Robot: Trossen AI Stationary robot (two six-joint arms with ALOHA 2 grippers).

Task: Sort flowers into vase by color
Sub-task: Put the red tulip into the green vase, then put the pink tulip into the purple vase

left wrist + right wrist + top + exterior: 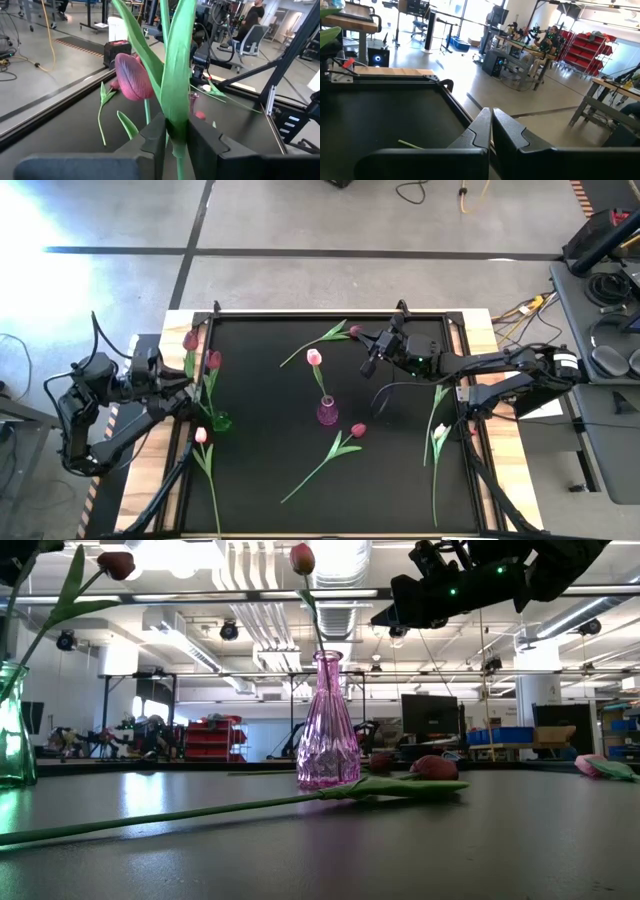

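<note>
My left gripper is at the table's left edge, beside the green vase, and is shut on a tulip's stem. Two dark red heads show above it. The pink vase at mid table holds one tulip with a pink head by its stem. My right gripper hovers shut and empty beyond the pink vase. A dark red tulip lies flat near the pink vase, and another lies at the far side. A pale one lies at the left, and pale ones at the right. My left gripper pinches a tulip's green stem and long leaf between its two fingers, coming roughly level from the table's left side and across the stem. The stem stands upright through the hold. Its lower end is hidden below the fingers.
In the low view the green vase stands at the left, the pink vase in the middle, and my right gripper high above the table. Wooden rails edge the table's left and right sides. Open black table lies in the near middle.
</note>
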